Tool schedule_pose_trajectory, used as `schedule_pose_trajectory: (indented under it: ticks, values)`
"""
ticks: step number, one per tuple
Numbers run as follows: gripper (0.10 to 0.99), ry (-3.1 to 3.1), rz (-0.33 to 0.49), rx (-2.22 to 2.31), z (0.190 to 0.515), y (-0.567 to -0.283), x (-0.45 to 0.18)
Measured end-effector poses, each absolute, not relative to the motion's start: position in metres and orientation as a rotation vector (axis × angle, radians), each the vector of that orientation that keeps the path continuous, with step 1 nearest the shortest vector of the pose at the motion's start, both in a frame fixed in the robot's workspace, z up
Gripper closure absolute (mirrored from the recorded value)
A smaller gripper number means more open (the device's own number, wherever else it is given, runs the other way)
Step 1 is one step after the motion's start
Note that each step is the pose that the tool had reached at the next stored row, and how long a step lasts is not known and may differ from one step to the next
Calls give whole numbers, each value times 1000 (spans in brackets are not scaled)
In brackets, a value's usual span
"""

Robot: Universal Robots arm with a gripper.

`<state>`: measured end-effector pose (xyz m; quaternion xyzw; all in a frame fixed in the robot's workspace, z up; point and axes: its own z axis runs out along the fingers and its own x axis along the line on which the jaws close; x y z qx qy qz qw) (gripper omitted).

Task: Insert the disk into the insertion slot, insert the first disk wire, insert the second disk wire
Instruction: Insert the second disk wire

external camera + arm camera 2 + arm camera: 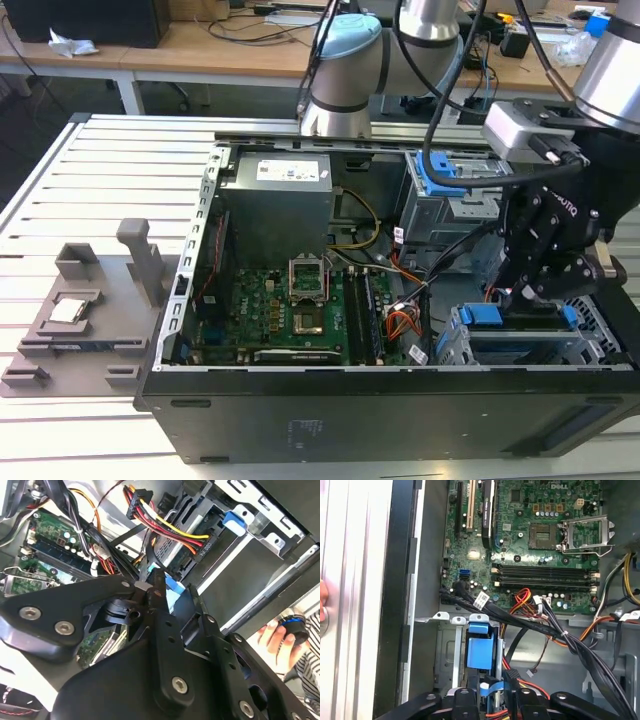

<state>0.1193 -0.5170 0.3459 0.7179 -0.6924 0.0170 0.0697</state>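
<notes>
- the gripper [535, 285] hangs low inside the open case [400, 410], at the exterior view's right, right over the slot [520, 345].
- the disk [515, 322] sits in the slot already. its blue frame shows at both ends, and its long side runs along the front wall of the case.
- in the first wrist view, the fingers [462, 700] point down at the blue frame [481, 652], which is just in front of them.
- the jaws are part open around a thin blue wire [167, 587], not yet pinching it.
- the red and yellow wire bunch [165, 527] hangs close by, with black cables [530, 622] crossing beside the slot.
- room is tight: the silver cage [455, 345] wall is on one side and the case wall is on the other.
- a person's hand [277, 637] waits outside the case.
</notes>
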Motion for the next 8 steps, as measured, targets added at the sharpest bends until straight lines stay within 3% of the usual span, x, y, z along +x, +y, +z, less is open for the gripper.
schedule_pose_trajectory:
  ticks: [8]
  values:
    - [741,-2047,127,2117,338,-510,119]
